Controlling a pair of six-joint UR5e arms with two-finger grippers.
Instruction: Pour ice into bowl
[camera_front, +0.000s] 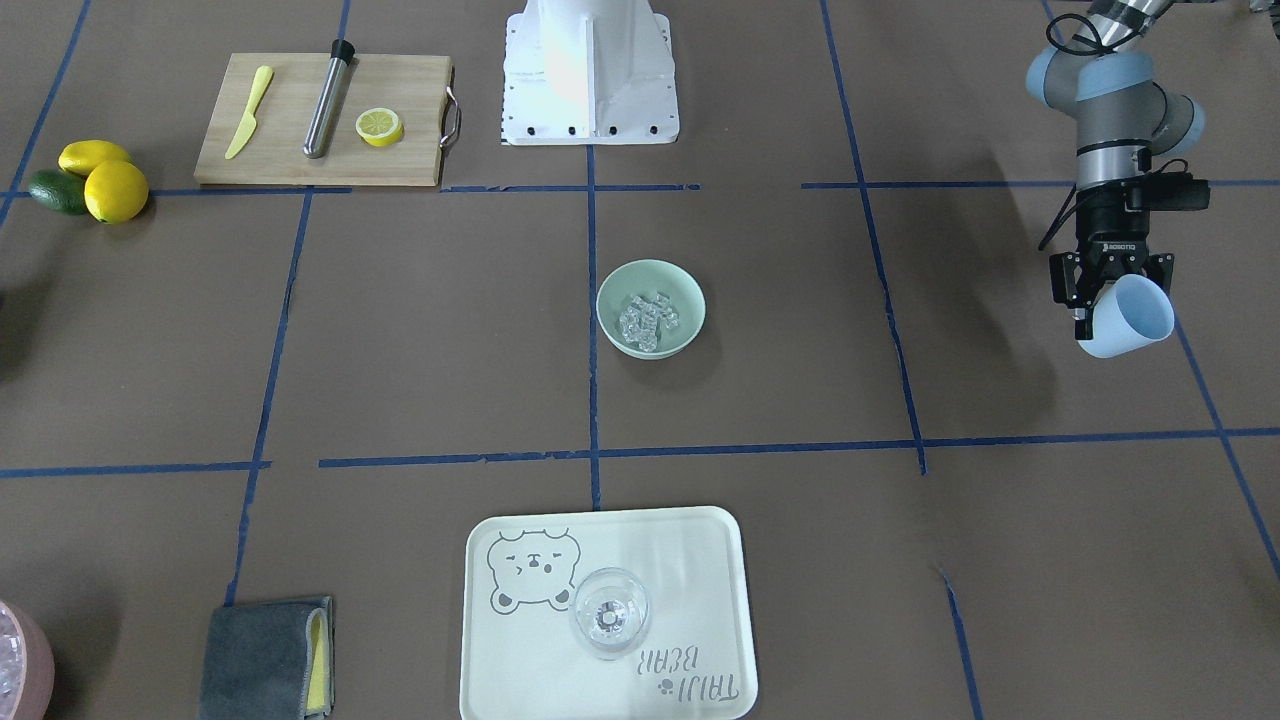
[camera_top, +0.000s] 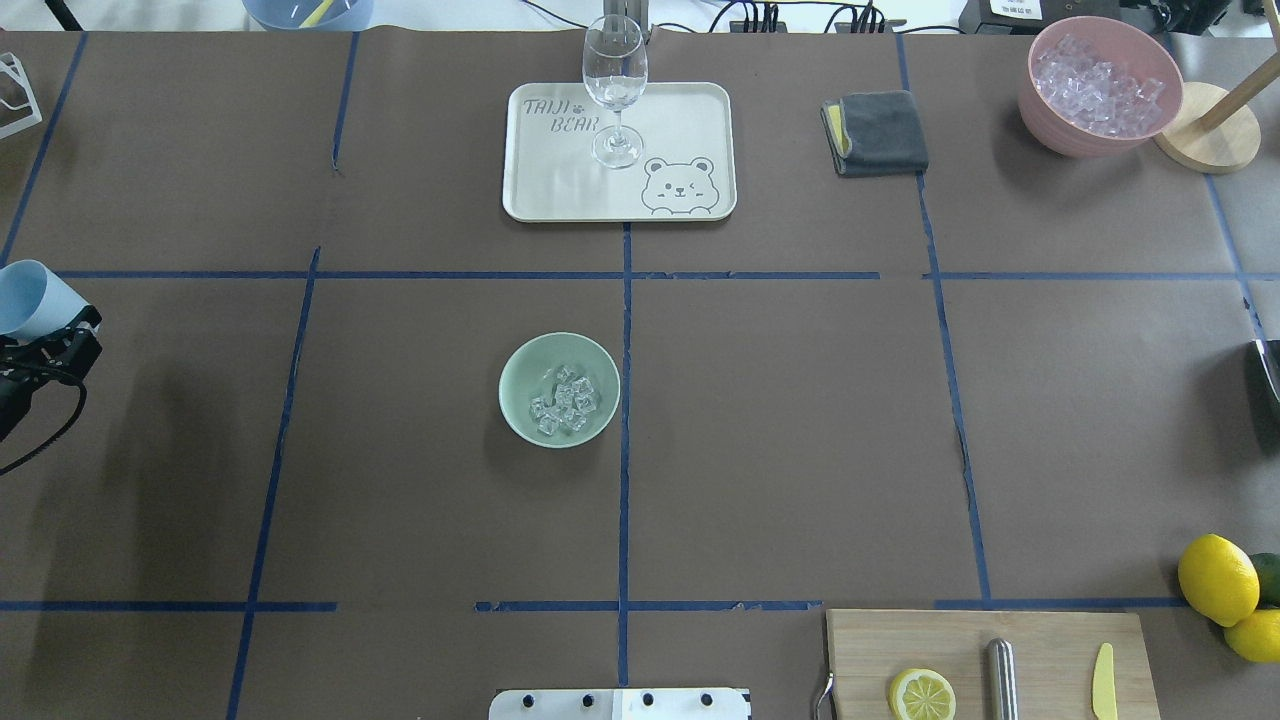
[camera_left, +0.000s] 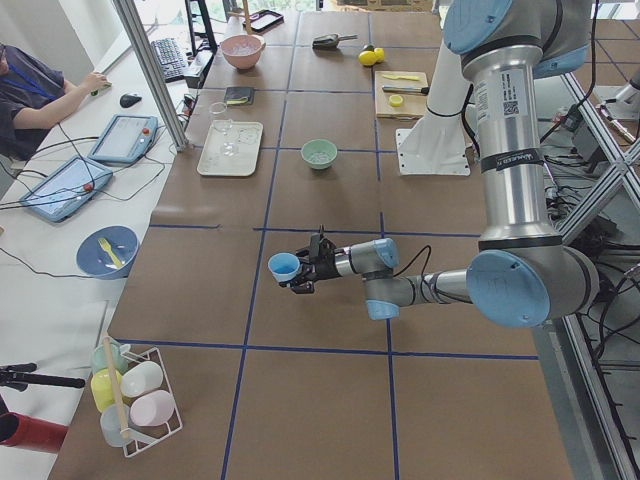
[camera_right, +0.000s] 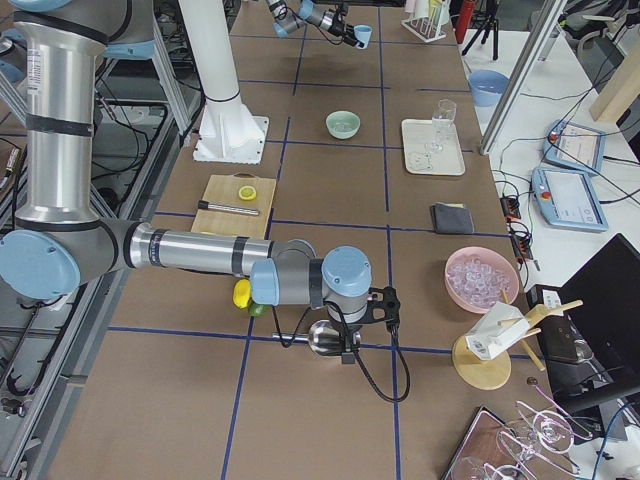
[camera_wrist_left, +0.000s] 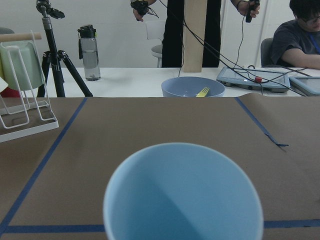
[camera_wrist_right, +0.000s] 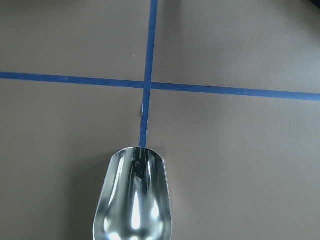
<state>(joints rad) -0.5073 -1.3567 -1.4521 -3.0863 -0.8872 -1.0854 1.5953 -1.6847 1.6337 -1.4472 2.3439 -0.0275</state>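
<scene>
1. Ice (camera_front: 648, 318) sits in the mint bowl (camera_front: 690, 300), table centre.
2. Left gripper (camera_front: 1112, 295) clamps a tilted blue cup (camera_front: 1132, 318), at the bowl's 3 o'clock, front view.
3. Right gripper (camera_right: 348, 340) mostly hidden, wide open, holding nothing; metal scoop (camera_wrist_right: 134, 200) cut off.

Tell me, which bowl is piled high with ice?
The pink bowl, beside the grey cloth. The green bowl holds only a few cubes.

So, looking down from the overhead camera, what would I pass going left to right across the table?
A blue cup → mint-green bowl holding ice → grey cloth → pink container.
</scene>
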